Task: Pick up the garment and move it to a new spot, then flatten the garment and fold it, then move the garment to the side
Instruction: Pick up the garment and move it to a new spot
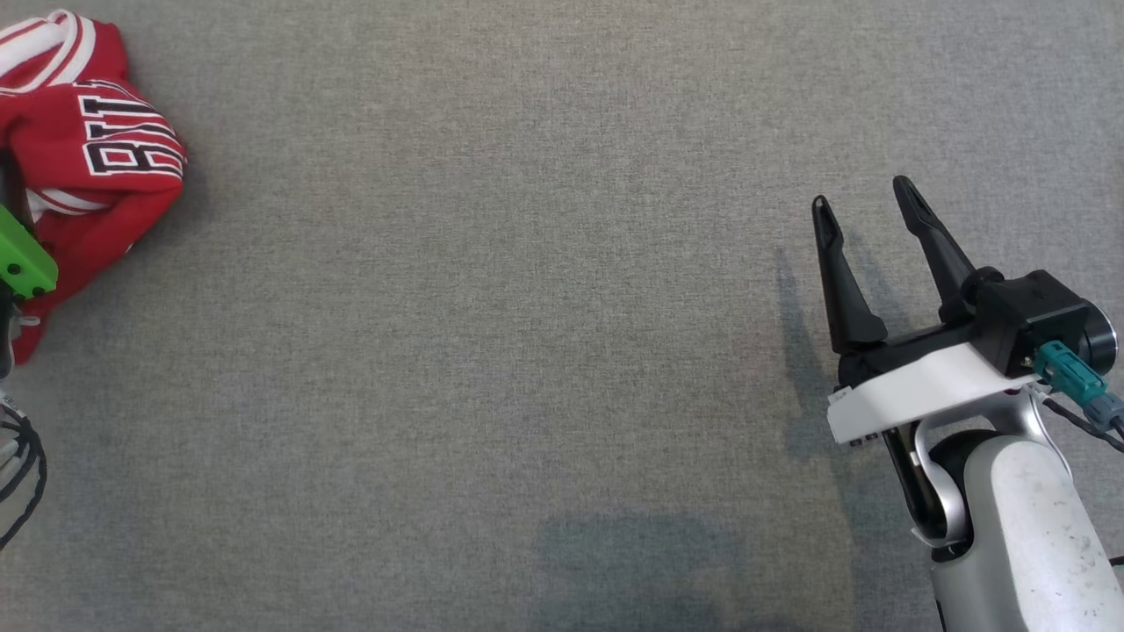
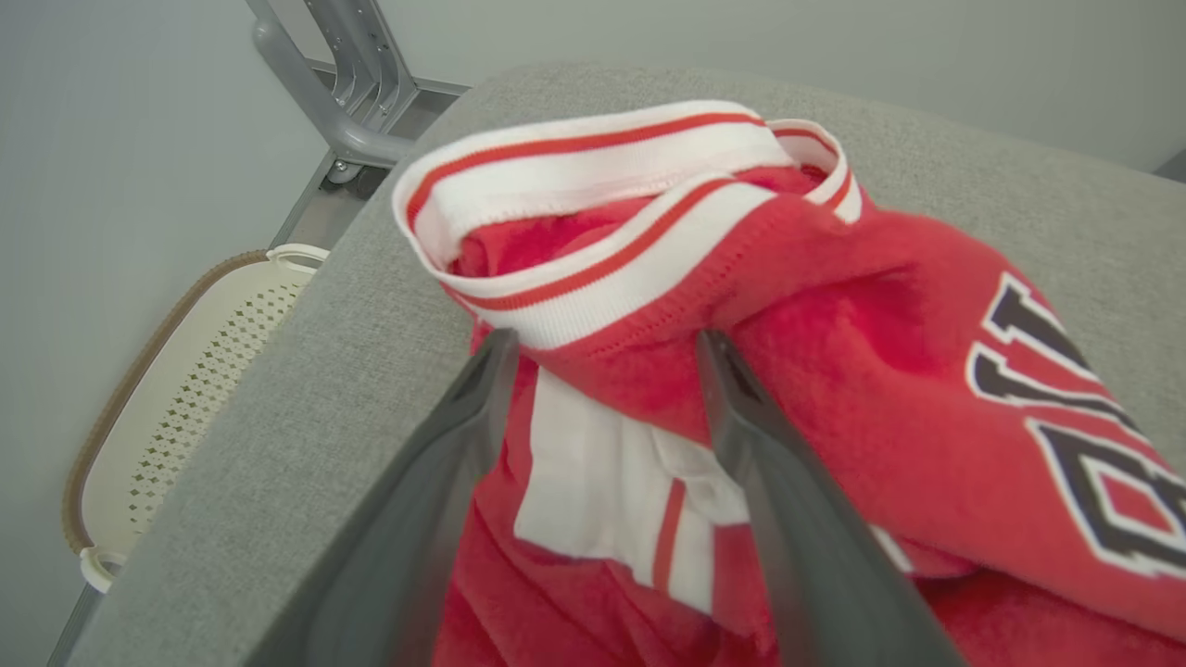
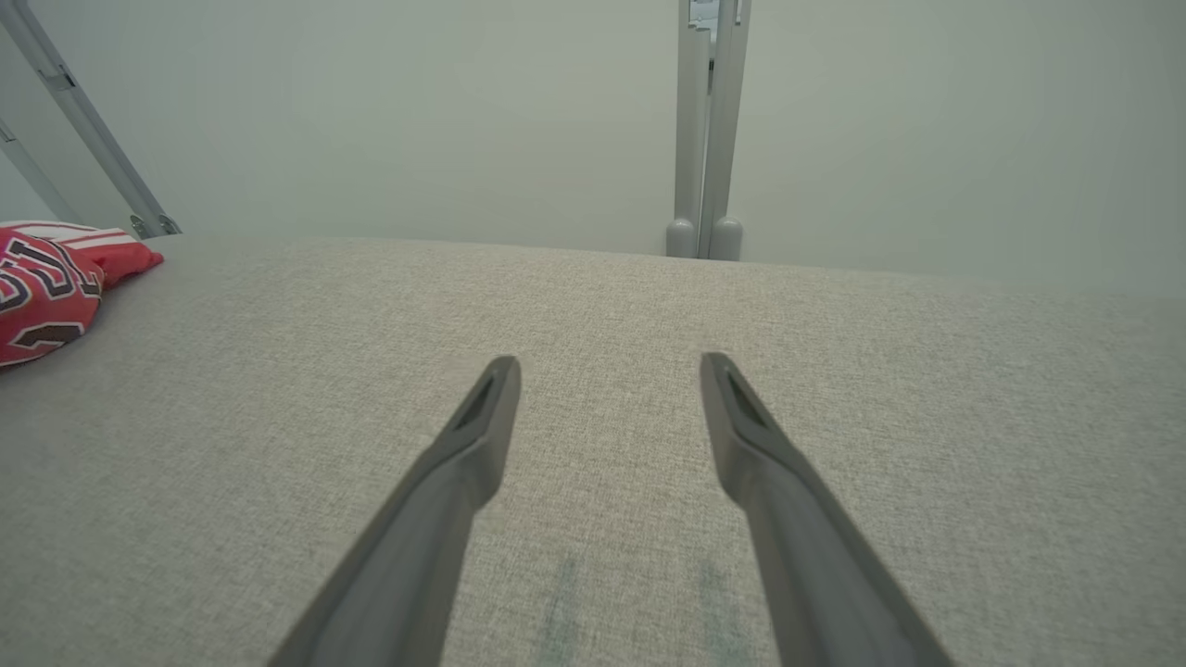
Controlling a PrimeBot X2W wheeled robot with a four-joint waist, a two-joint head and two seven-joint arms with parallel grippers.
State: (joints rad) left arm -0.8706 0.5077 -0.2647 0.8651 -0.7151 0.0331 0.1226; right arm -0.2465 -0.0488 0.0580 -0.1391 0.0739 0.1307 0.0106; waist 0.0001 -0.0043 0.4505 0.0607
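Crowding table (image 1: 562,351) edge: garment (image 1: 97,158) (crumpled)

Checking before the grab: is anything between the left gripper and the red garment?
Nothing visible does. The open left gripper is right at the crumpled garment, jaws either side of a red fold.

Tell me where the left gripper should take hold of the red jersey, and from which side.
Grip the thick red fold just under the striped ribbed band, where the crumpled jersey bulges highest off the table. The open left gripper straddles that ridge, so probably come straight ahead the way it points and close across it. The flatter lettered part gives less to pinch.
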